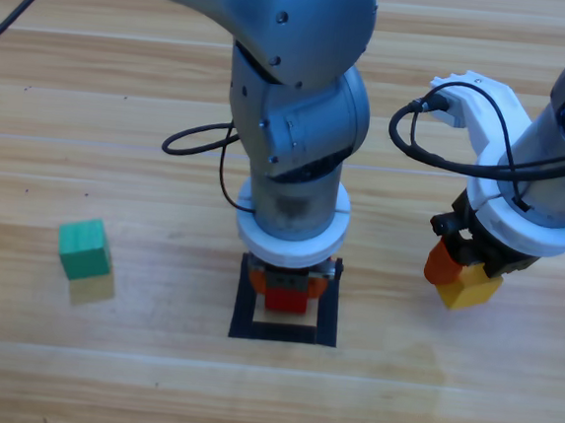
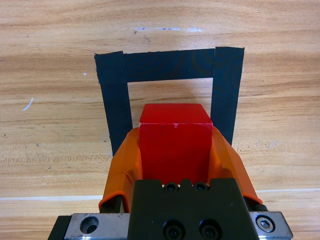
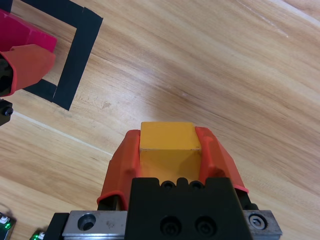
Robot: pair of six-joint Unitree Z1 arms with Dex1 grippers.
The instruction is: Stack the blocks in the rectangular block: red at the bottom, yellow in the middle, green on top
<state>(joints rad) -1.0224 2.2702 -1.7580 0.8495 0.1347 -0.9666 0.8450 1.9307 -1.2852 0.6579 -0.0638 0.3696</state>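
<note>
Hiding red cube (image 1: pixel 286 298): left pincer (image 1: pixel 288 289).

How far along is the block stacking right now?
Nothing is stacked yet. The left gripper holds the red cube over the tape square; the right gripper holds the yellow cube beside it. The green cube waits on the table.

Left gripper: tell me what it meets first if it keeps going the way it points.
The left gripper, shut on the red cube, points down into the black tape outline. First contact would likely be the bare wooden table inside it.
</note>
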